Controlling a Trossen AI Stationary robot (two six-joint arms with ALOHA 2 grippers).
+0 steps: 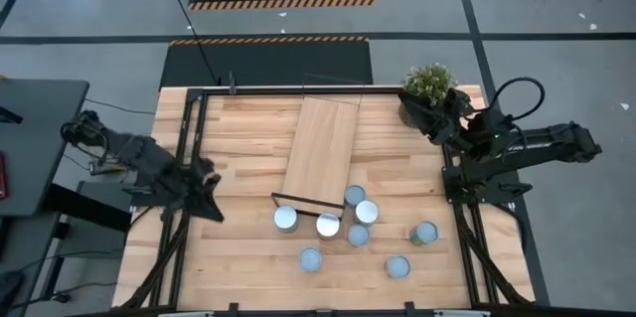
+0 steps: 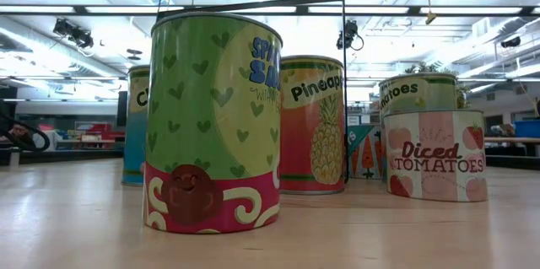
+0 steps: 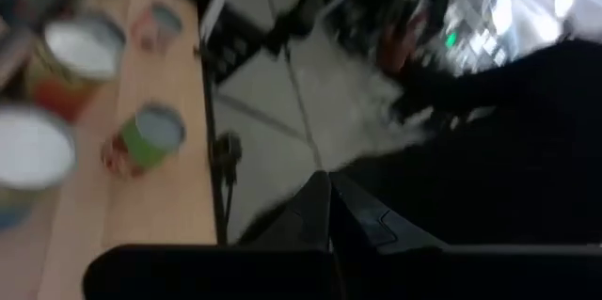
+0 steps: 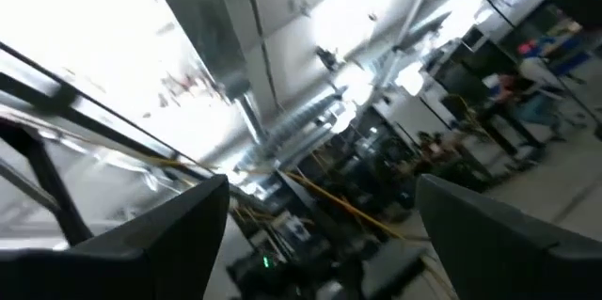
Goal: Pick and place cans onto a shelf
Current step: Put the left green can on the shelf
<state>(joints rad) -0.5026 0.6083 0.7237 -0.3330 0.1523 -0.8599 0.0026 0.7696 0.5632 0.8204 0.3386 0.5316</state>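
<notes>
- While both arms wait at the desk (image 1: 238, 257) edges, eight cans (image 1: 329, 225) cluster by the shelf (image 1: 323, 150) frame end; none on it.
- Left hand (image 1: 209, 203) clenched, empty.
- Right hand (image 1: 437, 118) released, beside one plant (image 1: 428, 82).

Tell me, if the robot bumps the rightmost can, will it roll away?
Probably not. That can seems to stand upright, so its round wall likely won't roll along the table. It looks stiff, so it likely won't squash. Its smooth wall may slip in a loose grip.
</notes>
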